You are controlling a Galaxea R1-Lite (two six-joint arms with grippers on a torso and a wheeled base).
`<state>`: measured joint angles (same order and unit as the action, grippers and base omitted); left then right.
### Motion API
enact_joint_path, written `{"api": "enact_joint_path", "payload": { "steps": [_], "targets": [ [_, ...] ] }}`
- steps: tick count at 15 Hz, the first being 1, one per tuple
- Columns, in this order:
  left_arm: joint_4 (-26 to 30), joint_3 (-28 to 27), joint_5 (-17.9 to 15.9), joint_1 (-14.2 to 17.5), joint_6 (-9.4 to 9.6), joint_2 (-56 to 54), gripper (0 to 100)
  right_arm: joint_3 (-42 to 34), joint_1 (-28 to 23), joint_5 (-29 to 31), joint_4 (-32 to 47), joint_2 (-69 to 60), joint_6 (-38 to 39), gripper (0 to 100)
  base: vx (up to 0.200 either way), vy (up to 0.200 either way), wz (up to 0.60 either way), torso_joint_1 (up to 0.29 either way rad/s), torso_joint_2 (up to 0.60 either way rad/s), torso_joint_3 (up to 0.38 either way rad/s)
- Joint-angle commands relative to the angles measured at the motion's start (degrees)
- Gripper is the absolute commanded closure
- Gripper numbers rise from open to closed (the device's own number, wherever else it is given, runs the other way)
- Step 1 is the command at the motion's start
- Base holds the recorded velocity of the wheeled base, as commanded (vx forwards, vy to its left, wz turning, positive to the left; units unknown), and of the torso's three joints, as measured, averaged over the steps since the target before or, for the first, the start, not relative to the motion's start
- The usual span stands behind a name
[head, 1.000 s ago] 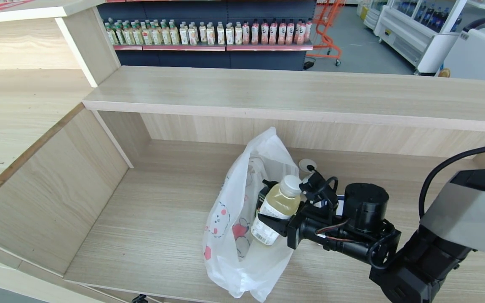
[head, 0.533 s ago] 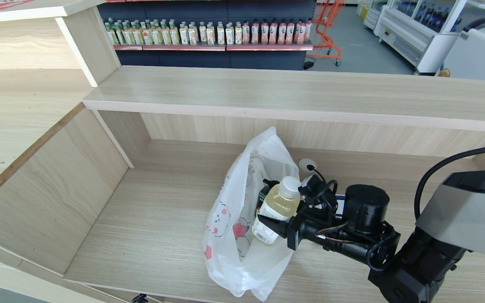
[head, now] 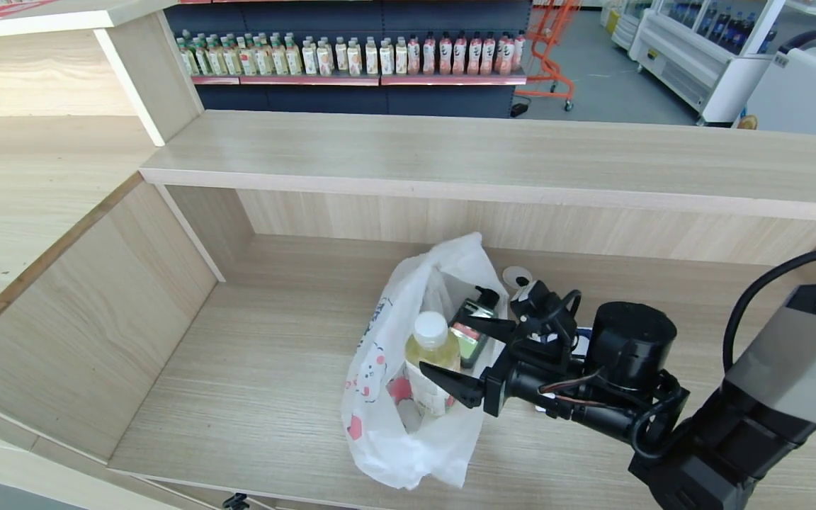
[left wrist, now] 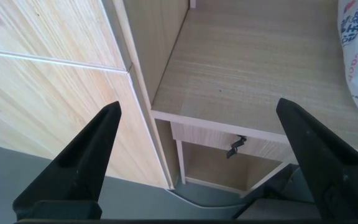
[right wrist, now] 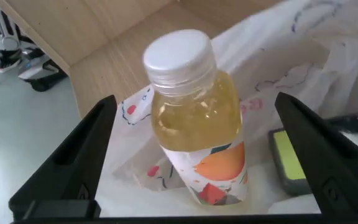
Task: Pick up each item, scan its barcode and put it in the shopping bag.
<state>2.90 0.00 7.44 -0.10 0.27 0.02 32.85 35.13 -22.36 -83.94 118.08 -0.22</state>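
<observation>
Release of bottle (head: 431, 347) into bag (head: 380, 425) just now; right claw (head: 445, 345) spread at bag mouth, left claw (left wrist: 197, 106) spread; item bagged.

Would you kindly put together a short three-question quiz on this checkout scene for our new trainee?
1. True or false: the right gripper is shut on the clear plastic bottle of yellow drink with a white cap.
2. Where does that bottle stand? A: on the upper wooden ledge. B: inside the white plastic shopping bag. C: on the floor.
3. One word: what state is the left gripper in?
Key: 1 false, it is open around the bottle; 2 B; 3 open.
</observation>
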Motion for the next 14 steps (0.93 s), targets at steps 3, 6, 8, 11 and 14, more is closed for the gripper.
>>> {"api": "enact_joint_path", "payload": {
  "steps": [3, 6, 8, 11, 14],
  "targets": [
    [0.0, 0.0, 0.0, 0.0, 0.0, 0.0, 0, -0.3, 0.1, -0.1, 1.1, -5.1, 1.9, 0, 0.0, 0.0, 0.0, 0.0, 0.0, 0.0],
    [0.0, 0.0, 0.0, 0.0, 0.0, 0.0, 0, -0.6, -0.8, 0.2, 2.6, -7.2, 2.4, 0, 0.0, 0.0, 0.0, 0.0, 0.0, 0.0],
    [0.0, 0.0, 0.0, 0.0, 0.0, 0.0, 0, -1.7, -4.1, 1.1, 7.0, -12.2, 2.2, 0, 0.0, 0.0, 0.0, 0.0, 0.0, 0.0],
    [0.0, 0.0, 0.0, 0.0, 0.0, 0.0, 0, -7.5, -9.2, 1.1, 13.3, -23.3, 2.3, 0, 0.0, 0.0, 0.0, 0.0, 0.0, 0.0],
    [0.0, 0.0, 0.0, 0.0, 0.0, 0.0, 0, -8.5, -14.0, 1.4, 15.7, -29.6, 2.8, 0, 0.0, 0.0, 0.0, 0.0, 0.0, 0.0]
  ]
}}
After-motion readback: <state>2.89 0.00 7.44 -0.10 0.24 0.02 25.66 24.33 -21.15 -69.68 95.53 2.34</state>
